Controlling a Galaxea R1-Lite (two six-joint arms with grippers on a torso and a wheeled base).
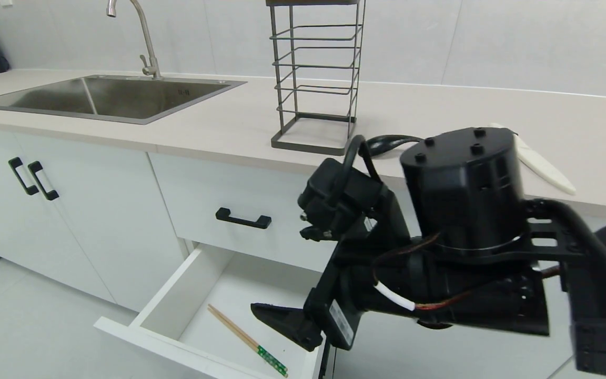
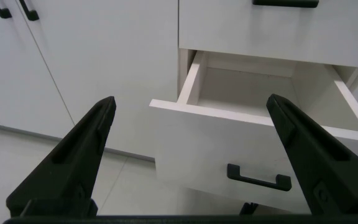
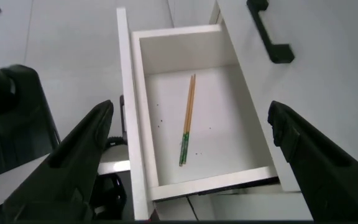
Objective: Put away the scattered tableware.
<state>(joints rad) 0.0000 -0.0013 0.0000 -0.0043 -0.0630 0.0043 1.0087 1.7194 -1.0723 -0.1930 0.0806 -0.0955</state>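
One pair of chopsticks [image 1: 248, 339] is already down in the open lower drawer [image 1: 124, 329], lying flat on its floor with the green ends toward the front panel, so I'd say that bit of the tidy-up is done. Right fingers [image 3: 73, 162] hang over the drawer, spread wide apart with nothing between them, which reads to me like a drop-off pose more than a grab. Left fingers [image 2: 73, 155] are also wide apart and empty, sitting low outside the drawer and facing its front panel and handle, probably parked there to push it shut later. Up on the bench [image 1: 219, 131], a white utensil [image 1: 542, 166] lies near the front edge toward the right end, partly behind the arm, and it looks like the next thing to go in. Wire rack [image 1: 316, 79] stands mid-bench near the front edge, and the sink [image 1: 108, 97] is toward the left end.
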